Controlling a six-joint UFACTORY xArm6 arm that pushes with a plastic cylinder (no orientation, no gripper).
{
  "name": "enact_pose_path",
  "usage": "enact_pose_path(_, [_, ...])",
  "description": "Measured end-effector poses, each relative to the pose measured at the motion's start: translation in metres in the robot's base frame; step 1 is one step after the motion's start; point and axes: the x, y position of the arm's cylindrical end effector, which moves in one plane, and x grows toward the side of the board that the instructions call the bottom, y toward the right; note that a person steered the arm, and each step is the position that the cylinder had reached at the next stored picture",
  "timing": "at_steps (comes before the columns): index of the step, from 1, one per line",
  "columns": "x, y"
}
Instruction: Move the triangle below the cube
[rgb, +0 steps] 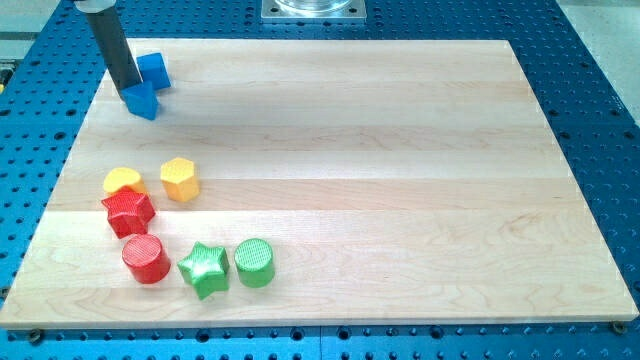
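My tip (131, 88) hides behind the blue triangle (142, 101) — touching it.

The board (330, 180) is pale wood with a smooth, matt face; faint grain lines and plank seams run from left to right across it. Around it lies a blue metal table (590, 90) with a satin sheen, pierced by a regular grid of small holes. At the far edge sits a plate (313, 10) of bare grey metal. The rod (112, 45) looks like dark, dull metal or plastic. The blocks look like moulded plastic with a soft gloss: the green star (205, 269) and the red cylinder (146, 259) catch light on top, and the yellow hexagon (180, 179) looks smooth.
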Motion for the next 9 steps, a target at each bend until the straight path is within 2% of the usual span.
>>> enact_pose_path(2, [0.01, -0.058])
enact_pose_path(3, [0.055, -0.047])
enact_pose_path(4, [0.07, 0.019])
enact_pose_path(5, [0.067, 0.066])
enact_pose_path(6, [0.06, 0.103])
enact_pose_path(7, [0.026, 0.121])
enact_pose_path(8, [-0.016, 0.096])
enact_pose_path(9, [-0.032, 0.084])
